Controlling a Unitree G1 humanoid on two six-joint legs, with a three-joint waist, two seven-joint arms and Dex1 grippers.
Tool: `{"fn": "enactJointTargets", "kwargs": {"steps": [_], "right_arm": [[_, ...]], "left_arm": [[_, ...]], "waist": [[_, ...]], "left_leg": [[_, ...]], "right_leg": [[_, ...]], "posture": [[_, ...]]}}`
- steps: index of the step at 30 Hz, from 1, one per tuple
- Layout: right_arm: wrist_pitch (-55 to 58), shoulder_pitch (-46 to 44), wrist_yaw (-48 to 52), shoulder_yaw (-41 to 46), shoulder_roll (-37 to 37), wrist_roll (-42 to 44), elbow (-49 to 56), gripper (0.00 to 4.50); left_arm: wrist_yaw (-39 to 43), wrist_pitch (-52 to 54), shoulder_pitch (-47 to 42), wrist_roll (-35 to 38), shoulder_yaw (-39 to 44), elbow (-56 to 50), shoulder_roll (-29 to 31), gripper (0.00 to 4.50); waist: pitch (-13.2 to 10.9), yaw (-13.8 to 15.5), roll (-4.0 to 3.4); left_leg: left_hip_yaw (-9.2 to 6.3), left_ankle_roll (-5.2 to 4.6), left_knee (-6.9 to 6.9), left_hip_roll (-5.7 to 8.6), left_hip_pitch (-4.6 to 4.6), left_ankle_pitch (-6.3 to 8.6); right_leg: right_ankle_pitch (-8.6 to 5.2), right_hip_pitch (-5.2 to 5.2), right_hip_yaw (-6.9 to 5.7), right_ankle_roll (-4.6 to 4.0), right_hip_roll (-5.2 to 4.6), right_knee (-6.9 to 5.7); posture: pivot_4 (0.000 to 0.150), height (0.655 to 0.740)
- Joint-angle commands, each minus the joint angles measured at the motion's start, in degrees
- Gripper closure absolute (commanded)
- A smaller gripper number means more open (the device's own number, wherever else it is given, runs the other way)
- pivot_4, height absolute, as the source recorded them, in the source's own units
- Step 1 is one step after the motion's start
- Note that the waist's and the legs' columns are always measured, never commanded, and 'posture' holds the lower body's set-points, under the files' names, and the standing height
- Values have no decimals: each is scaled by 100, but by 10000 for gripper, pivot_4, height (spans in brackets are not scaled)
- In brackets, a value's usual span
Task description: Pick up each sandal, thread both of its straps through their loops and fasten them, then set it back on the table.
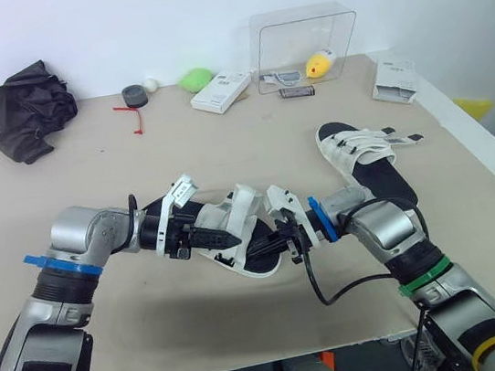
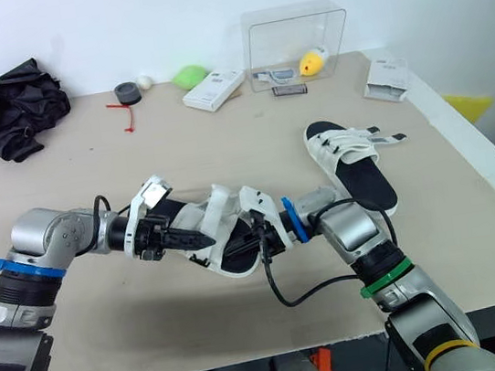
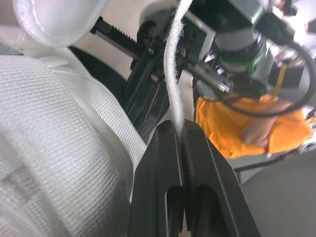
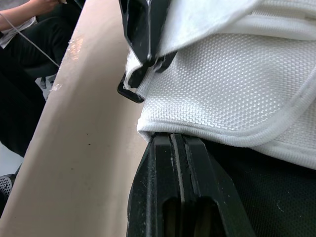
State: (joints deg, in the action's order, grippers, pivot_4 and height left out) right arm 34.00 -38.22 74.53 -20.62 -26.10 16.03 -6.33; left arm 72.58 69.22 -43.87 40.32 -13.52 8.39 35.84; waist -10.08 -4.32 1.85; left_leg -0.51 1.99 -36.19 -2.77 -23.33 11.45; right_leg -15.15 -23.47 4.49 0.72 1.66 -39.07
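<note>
A white sandal with a black footbed (image 1: 240, 233) is held just above the table's middle front, tilted between both grippers. My left gripper (image 1: 225, 238) reaches in from the left and is shut on a thin white strap (image 3: 174, 74) of this sandal. From the right, my right gripper (image 1: 280, 242) is shut on the sandal's edge, where white mesh (image 4: 232, 94) meets the black footbed. The second sandal (image 1: 366, 165) lies flat on the table to the right, with its straps loose across it.
At the table's back stand a clear box (image 1: 306, 41) holding a yellow object, a white carton (image 1: 222, 90), a tape roll (image 1: 134, 94) and a green object (image 1: 198, 79). A black bundle (image 1: 29, 110) lies back left, another white box (image 1: 394, 82) back right.
</note>
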Motion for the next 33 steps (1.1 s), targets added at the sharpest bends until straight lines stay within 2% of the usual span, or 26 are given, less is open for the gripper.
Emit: {"fn": "enactJointTargets", "kwargs": {"steps": [1, 5, 8, 14, 21, 33], "right_arm": [[32, 27, -15, -28, -10, 23, 104, 45000], [34, 30, -16, -29, -5, 26, 110, 45000], [39, 33, -25, -28, 3, 29, 117, 45000], [57, 51, -41, -13, -6, 40, 169, 45000], [76, 33, -28, -14, -6, 58, 205, 45000], [62, 18, -16, -23, -2, 36, 178, 45000]], "left_arm": [[10, 57, -8, -99, -80, 40, 110, 44724], [52, 348, -178, 67, -6, 144, 76, 44724], [118, 159, -150, -79, -162, 101, 132, 44724], [381, -1121, 218, -779, -696, -153, 366, 44724], [405, -2470, 415, -1290, -622, 89, 135, 44724], [866, -2540, 784, -1003, -340, -493, 230, 44724]], "waist": [[0, 0, 0], [0, -1, 0], [0, -2, 0], [0, -2, 0], [1, 7, -1], [1, 6, -1]], "left_leg": [[0, 0, 0, 0, 0, 0], [0, 0, 0, 0, 0, 0], [0, 0, 0, -1, -1, 0], [0, 0, 0, -1, 3, 0], [2, 0, -3, -1, 9, 0], [3, 0, -6, -1, 5, 0]], "right_leg": [[0, 0, 0, 0, 0, 0], [0, 0, -1, 0, 1, 0], [0, -1, 0, 0, 3, 0], [0, 1, 1, -1, 2, 0], [1, 9, 1, -3, 0, 0], [0, 8, 1, 1, -1, 0]], "posture": [[1500, 7400], [1500, 7400], [1500, 7400], [1500, 7400], [1500, 7400], [1500, 7400]]}}
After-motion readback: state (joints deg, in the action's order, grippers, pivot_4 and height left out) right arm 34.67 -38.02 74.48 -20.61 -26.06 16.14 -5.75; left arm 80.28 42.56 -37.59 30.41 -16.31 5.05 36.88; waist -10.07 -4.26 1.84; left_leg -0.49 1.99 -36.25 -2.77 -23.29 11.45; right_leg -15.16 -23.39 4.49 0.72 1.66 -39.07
